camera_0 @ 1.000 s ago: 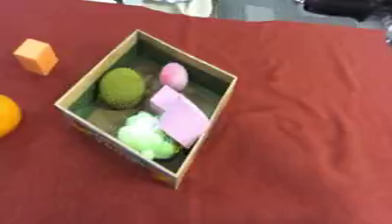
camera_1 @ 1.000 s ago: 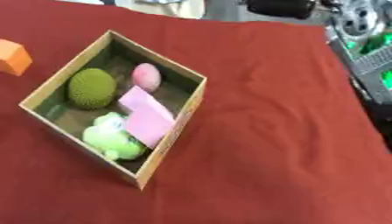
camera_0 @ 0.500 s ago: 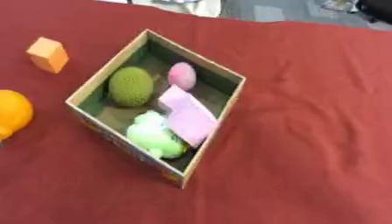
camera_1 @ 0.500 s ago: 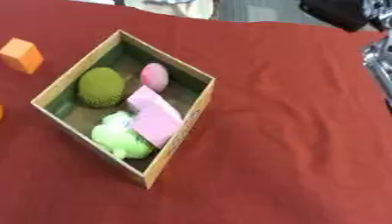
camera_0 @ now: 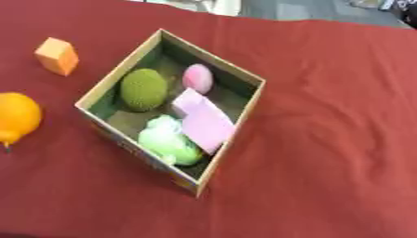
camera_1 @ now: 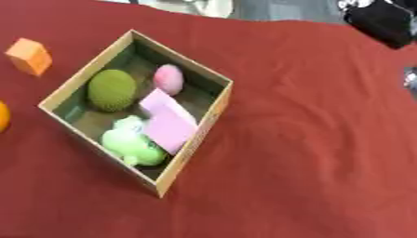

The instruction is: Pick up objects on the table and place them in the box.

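An open cardboard box (camera_0: 213,57) stands askew on the red cloth, left of the middle. Inside it lie a dark green bumpy ball (camera_0: 144,89), a small pink ball (camera_0: 198,78), a pale pink flat block (camera_0: 205,121) and a light green soft toy (camera_0: 169,142). Left of the box, an orange cube (camera_0: 58,56) sits on the cloth. An orange round fruit (camera_0: 16,117) lies at the left edge, partly cut off. A black part of my right arm or hand (camera_1: 379,21) shows in the upper right corner, far from the box. My left hand shows in neither view.
The red cloth (camera_0: 326,139) covers the whole table, with loose folds to the right of the box. The table's far edge runs along the top, with grey floor (camera_0: 326,7) behind it. A silver part (camera_1: 411,76) shows at the right edge.
The whole picture has shifted, so the camera has moved; the box and the things in it keep their places. The black part at the upper right sits closer to the corner.
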